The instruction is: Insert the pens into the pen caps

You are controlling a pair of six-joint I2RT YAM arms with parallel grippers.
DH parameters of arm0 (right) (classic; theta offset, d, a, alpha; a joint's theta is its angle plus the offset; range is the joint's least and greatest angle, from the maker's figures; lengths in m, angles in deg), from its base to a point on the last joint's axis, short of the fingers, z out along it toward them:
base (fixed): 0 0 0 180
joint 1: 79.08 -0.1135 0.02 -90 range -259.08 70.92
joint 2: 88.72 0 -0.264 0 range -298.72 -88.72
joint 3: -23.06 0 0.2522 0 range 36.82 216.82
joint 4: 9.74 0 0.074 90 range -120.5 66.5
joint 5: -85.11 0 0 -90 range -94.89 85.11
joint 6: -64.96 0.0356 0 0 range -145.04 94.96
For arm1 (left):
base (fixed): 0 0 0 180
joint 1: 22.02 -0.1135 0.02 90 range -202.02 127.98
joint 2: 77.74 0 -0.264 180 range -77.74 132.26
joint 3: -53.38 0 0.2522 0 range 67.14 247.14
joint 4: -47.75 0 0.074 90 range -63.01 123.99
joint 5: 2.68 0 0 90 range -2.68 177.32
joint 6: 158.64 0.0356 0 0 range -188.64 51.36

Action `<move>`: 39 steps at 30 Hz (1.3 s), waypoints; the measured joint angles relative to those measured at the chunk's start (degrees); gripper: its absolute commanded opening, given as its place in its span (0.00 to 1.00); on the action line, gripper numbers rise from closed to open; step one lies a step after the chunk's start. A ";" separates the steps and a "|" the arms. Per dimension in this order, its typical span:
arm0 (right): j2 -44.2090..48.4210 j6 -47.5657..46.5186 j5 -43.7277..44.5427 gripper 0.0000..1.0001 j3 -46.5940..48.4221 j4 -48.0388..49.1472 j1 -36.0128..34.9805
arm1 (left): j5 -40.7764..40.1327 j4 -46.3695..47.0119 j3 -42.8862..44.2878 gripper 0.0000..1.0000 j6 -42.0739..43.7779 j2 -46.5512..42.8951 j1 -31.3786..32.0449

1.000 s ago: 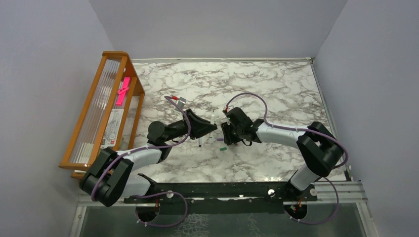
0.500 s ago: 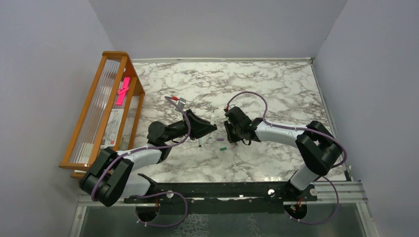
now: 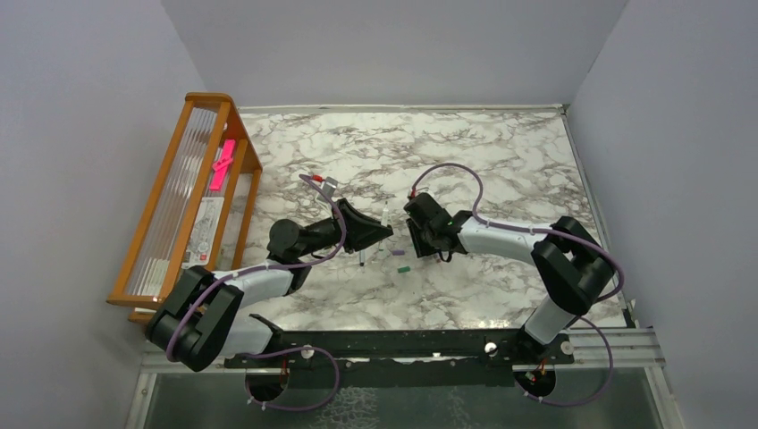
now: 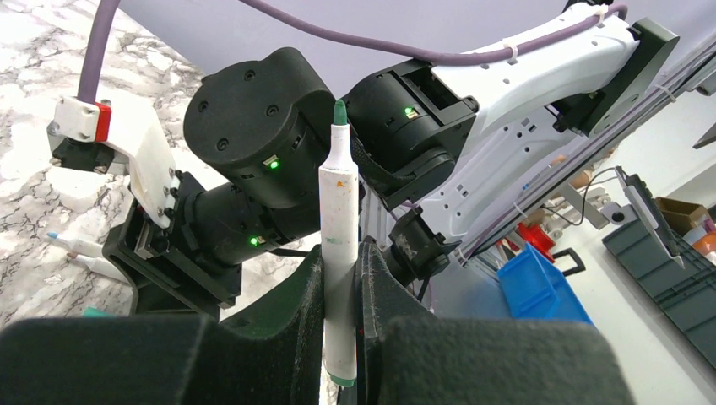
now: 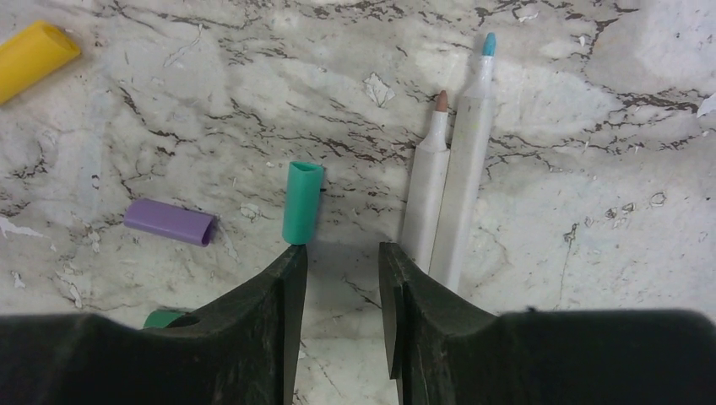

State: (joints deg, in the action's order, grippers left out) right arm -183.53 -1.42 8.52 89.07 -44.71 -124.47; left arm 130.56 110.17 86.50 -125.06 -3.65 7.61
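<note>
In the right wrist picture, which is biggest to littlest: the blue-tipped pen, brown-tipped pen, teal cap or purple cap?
1. Blue-tipped pen
2. Brown-tipped pen, shorter as far as both show
3. Teal cap and purple cap look about alike

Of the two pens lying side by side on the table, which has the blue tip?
The blue-tipped pen, rightmost in the right wrist view and reaching higher; the brown-tipped pen lies beside it on the left.

A green cap [image 5: 165, 318] lies mostly hidden behind the right pincer [image 5: 342, 251]. A yellow cap [image 5: 34, 52] is cut off at the wrist view's edge. The near ends of two pens [image 5: 463, 169] disappear behind that pincer.
</note>
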 measured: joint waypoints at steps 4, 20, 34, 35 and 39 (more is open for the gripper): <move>-1.09 0.11 1.18 0.37 1.29 -0.28 0.00 | 0.00 0.02 0.00 0.00 0.00 0.02 0.00; -1.09 -2.56 -8.04 0.07 -0.20 5.92 -0.04 | 0.00 0.00 -0.42 0.00 0.02 0.02 0.00; -0.15 -3.02 -3.08 0.01 0.61 4.20 -0.04 | 0.00 -0.02 -0.48 0.00 0.04 0.02 0.00; -0.28 -3.15 -2.67 0.01 0.94 3.98 -0.04 | 0.00 -0.04 -0.50 0.00 0.04 0.02 0.00; -0.57 -3.80 -1.01 0.01 1.70 3.41 -0.04 | 0.00 -0.04 -0.50 0.00 0.22 0.02 0.00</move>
State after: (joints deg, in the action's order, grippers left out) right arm -184.10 -5.23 7.52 90.78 -41.30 -124.51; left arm 130.56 110.13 85.99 -124.84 -3.63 7.61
